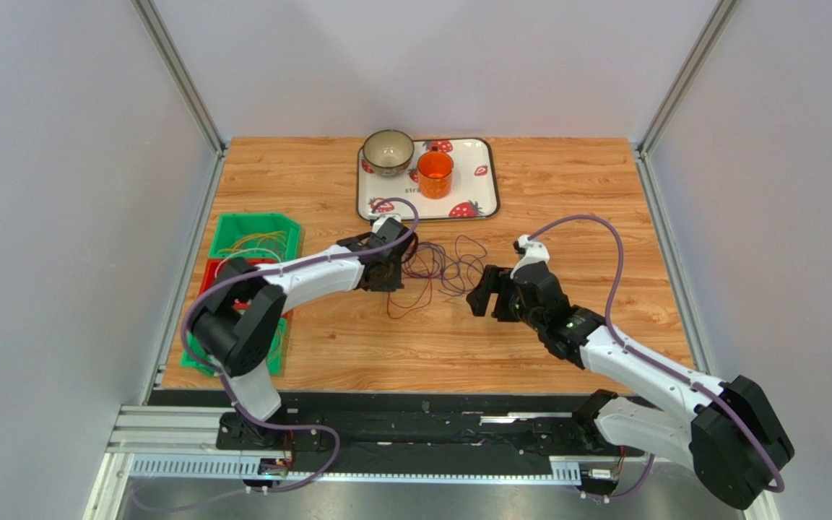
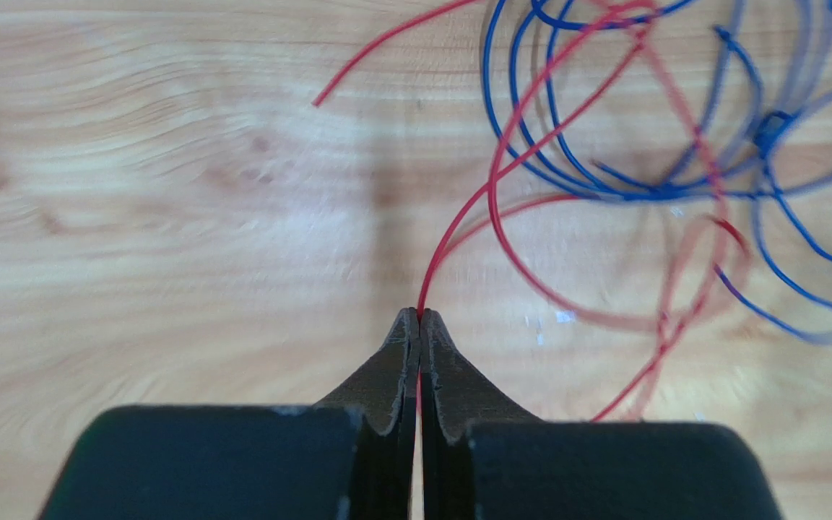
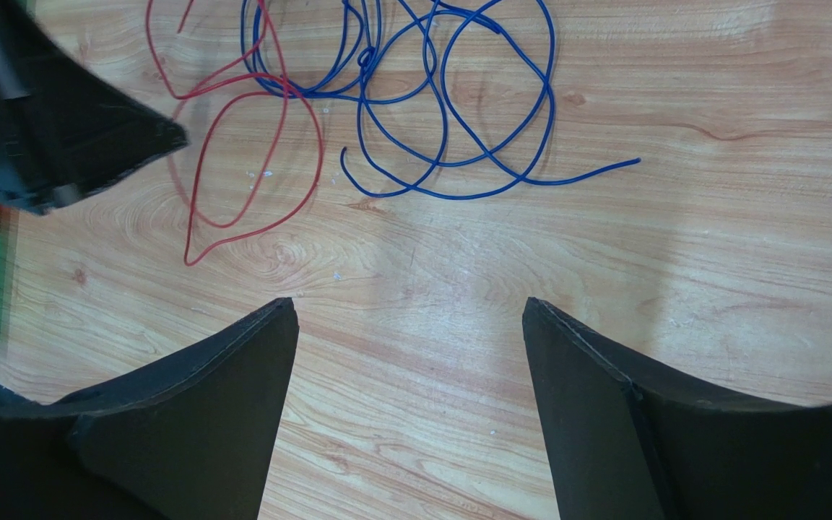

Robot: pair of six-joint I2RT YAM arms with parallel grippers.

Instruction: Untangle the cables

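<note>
The cables (image 1: 439, 271) lie as a loose tangle of thin red and blue loops on the wooden table between the two arms. My left gripper (image 1: 390, 277) sits at the tangle's left edge. In the left wrist view it (image 2: 420, 315) is shut on a red cable (image 2: 493, 182) that runs up from the fingertips toward the blue cable (image 2: 648, 196) loops. My right gripper (image 1: 482, 293) hovers just right of the tangle. It (image 3: 410, 309) is open with only bare wood between its fingers. Red cable (image 3: 319, 179) and blue cable (image 3: 583, 172) lie ahead of it.
A strawberry-print tray (image 1: 475, 195) at the back holds a bowl (image 1: 388, 152) and an orange cup (image 1: 434, 173). A green bin (image 1: 261, 231) with more thin wires stands at the left edge, over a red bin.
</note>
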